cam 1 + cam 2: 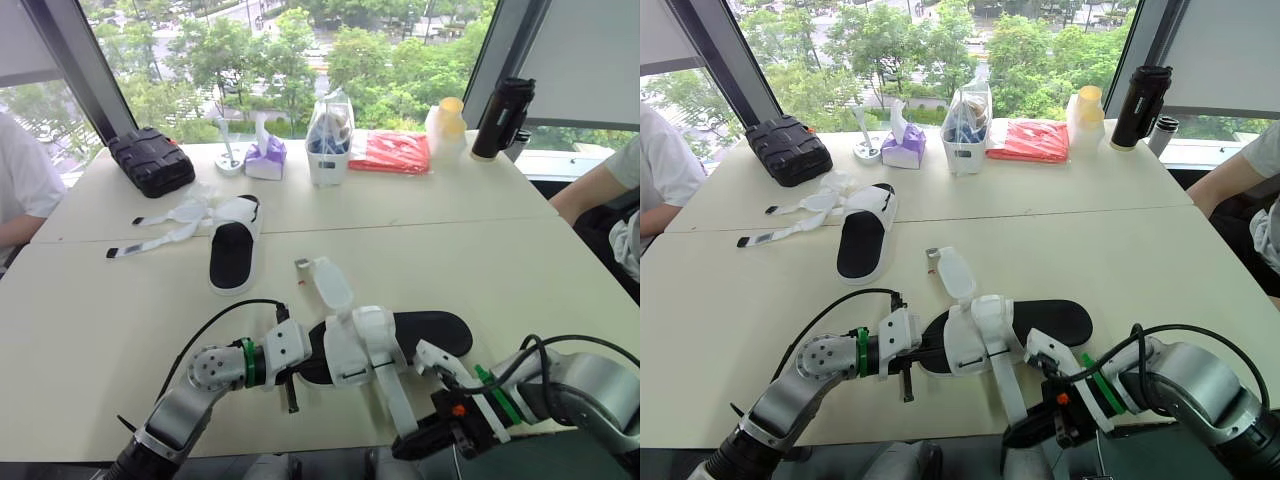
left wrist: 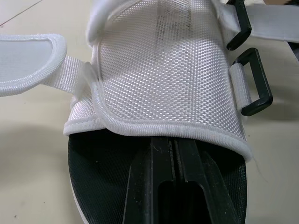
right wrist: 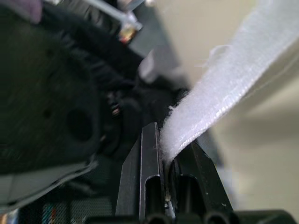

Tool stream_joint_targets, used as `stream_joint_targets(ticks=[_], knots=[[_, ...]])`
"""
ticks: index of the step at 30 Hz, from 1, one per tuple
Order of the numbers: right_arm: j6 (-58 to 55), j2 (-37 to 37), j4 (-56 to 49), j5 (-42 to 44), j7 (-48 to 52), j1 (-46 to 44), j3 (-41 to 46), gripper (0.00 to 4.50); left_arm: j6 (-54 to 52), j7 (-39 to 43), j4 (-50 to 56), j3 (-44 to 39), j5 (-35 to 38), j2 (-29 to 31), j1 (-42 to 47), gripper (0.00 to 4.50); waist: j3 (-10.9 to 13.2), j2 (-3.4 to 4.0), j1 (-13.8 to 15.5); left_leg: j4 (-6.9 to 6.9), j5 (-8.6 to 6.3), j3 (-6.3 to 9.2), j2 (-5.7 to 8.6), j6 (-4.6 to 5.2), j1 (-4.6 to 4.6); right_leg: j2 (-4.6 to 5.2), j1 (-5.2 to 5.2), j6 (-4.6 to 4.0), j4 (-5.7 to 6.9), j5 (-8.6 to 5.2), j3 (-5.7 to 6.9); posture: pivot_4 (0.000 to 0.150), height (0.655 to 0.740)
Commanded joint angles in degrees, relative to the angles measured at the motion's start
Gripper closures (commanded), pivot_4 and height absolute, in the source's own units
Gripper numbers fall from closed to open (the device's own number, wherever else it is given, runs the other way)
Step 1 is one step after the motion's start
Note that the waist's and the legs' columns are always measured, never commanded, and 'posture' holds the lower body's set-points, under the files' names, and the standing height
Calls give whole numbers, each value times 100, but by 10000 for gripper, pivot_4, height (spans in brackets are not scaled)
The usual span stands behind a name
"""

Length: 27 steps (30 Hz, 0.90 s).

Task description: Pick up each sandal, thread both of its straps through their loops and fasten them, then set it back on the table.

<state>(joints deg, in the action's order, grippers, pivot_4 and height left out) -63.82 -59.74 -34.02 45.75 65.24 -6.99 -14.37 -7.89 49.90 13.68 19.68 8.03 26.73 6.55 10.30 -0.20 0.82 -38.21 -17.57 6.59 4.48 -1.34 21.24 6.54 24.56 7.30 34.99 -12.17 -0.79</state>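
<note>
The near sandal (image 1: pixel 430 333), black-soled with a white mesh upper (image 2: pixel 159 70), lies close to the table's front edge. My left gripper (image 1: pixel 303 366) is shut on the sole at one end, its tips tucked under the upper (image 2: pixel 175 145). Two black buckle loops (image 2: pixel 254 81) stand at the side of the upper. One long white strap (image 1: pixel 392 390) runs down off the sandal toward me, and my right gripper (image 1: pixel 413 443) is shut on its end (image 3: pixel 224 84). Another strap (image 1: pixel 328 282) lies loose on the far side. The second sandal (image 1: pixel 232 252) rests farther back left, its straps (image 1: pixel 160 228) spread loose.
Along the back of the table (image 1: pixel 520 250) stand a black case (image 1: pixel 152 160), a tissue box (image 1: pixel 266 158), a white basket with a bag (image 1: pixel 329 150), a red packet (image 1: pixel 392 152), a pale bottle (image 1: pixel 447 125) and a black flask (image 1: pixel 503 118). People sit at the left (image 1: pixel 20 185) and right (image 1: pixel 600 185).
</note>
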Motion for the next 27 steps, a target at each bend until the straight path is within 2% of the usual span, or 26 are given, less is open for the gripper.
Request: stream_joint_targets(ticks=[1, 12, 15, 21, 24, 27], knots=[[312, -233, -321, -94, 280, 170, -126, 44261, -141, 9, 31, 105, -53, 16, -52, 45000, 0, 0, 1, 0, 0, 0, 0, 0, 0, 0, 0, 0, 0, 0, 0, 1500, 7400], [710, -645, -686, 0, 543, 360, 207, 44261, -173, 68, -22, 156, -78, 34, -67, 45000, 0, -1, 5, 0, 0, 1, 0, 0, 1, 0, 0, 6, -1, -4, 0, 1500, 7400], [694, -717, -809, 286, 560, 184, 649, 44261, -131, 69, -101, 191, -123, 18, -32, 45000, 0, 0, 5, 0, 0, 0, 0, 0, 1, 1, 0, 6, 0, -4, 0, 1500, 7400], [501, -641, -496, 768, 594, -992, 1095, 44261, 89, 110, -381, 347, -334, 23, 108, 45000, 0, 0, 28, -2, 0, 0, 1, 0, -4, 2, -8, 5, -1, -4, 0, 1500, 7400], [224, -295, 3, 912, 494, -1935, 936, 44261, 180, 117, -512, 404, -396, -1, 169, 45000, -1, -1, 80, -2, 0, 0, 1, 0, -5, 2, -10, 5, -5, -4, 0, 1500, 7400], [203, 92, 532, 547, 461, -2628, 507, 44261, 232, 121, -570, 446, -430, -11, 188, 45000, -1, -1, 122, -2, 0, -3, 1, 0, -6, 2, -9, 4, -6, -3, -1, 1500, 7400]])
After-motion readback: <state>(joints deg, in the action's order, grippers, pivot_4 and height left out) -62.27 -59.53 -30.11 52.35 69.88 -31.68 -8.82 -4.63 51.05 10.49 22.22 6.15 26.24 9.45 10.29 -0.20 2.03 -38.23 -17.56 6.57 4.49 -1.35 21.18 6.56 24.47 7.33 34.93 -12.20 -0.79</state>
